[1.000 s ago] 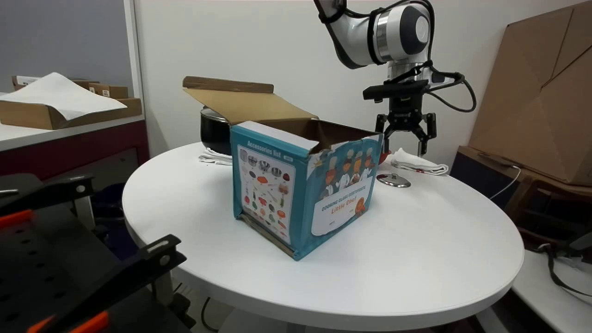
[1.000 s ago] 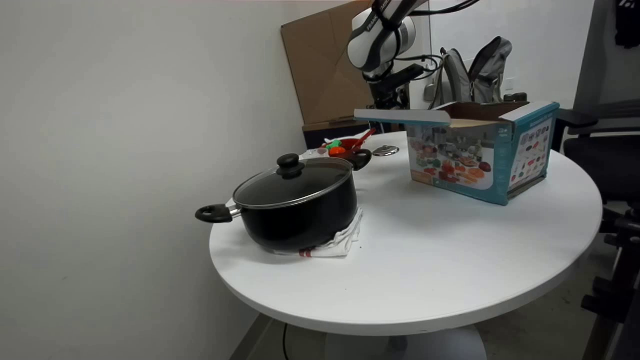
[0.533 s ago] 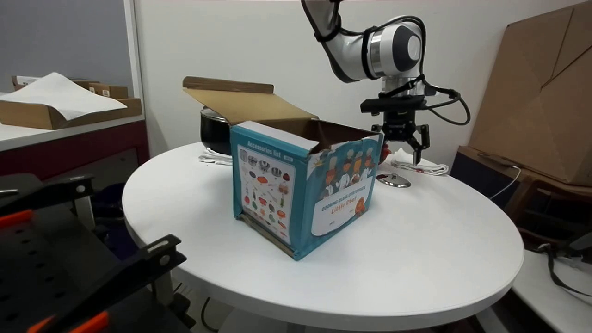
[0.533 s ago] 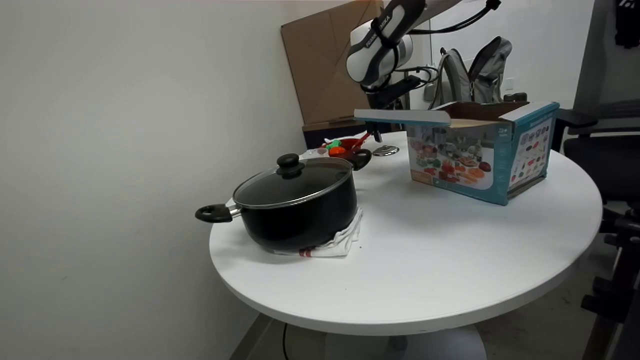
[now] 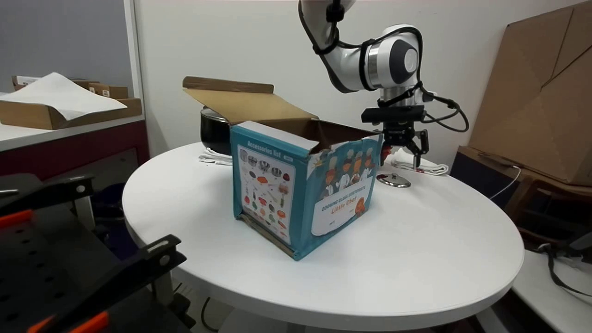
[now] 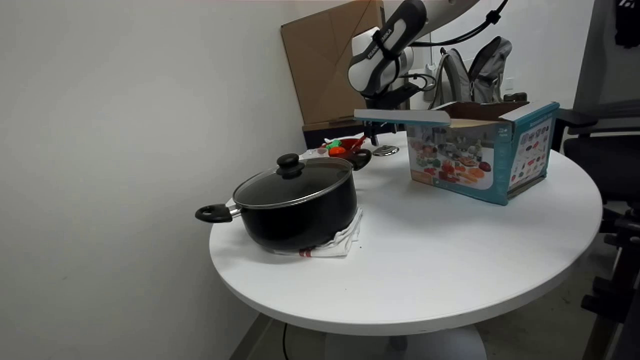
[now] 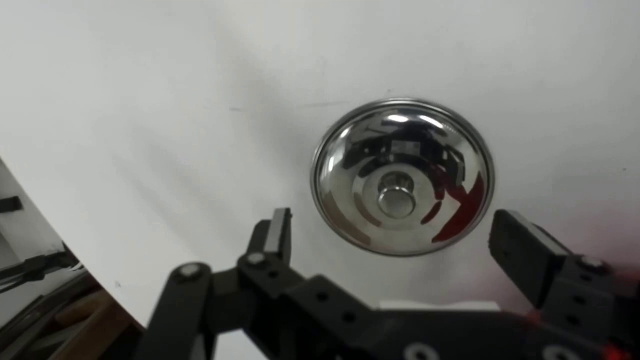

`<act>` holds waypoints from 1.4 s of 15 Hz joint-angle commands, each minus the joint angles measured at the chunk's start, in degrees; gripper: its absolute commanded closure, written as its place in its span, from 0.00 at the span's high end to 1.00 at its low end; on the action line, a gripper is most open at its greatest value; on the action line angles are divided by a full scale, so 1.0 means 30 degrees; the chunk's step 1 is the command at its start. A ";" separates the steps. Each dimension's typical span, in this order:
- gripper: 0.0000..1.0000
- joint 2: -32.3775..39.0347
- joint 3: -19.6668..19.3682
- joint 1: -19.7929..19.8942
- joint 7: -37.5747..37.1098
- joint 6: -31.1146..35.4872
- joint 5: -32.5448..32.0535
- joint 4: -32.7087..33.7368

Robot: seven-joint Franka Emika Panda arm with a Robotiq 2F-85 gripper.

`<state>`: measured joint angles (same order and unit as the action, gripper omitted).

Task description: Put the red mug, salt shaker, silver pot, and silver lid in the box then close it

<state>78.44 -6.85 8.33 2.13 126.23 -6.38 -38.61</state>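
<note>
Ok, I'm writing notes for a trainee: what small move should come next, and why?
Probably ease the end effector down toward the knob of the silver lid: the end effector stands open, holding nothing, and the lid lies knob-up on the table.

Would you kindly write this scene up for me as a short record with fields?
Gripper: open, holding nothing, near the silver lid
Silver lid position: on the white table, knob up
Box: standing on the table, top open, a large flap swung outward
Box contents: hidden from view
Black pot: glass lid on, resting on a folded cloth
Task status: silver lid not yet boxed; box not closed
</note>
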 commanded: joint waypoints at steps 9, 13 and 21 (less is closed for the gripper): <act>0.34 0.1704 0.0886 0.0884 0.0403 0.1339 0.0325 0.1675; 0.05 0.1679 0.1042 0.0963 0.0473 0.1307 0.0263 0.1759; 0.05 0.0924 0.1243 0.0801 0.0333 0.0244 0.0218 0.1593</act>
<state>81.49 -3.89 10.71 2.13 129.50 -6.27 -35.59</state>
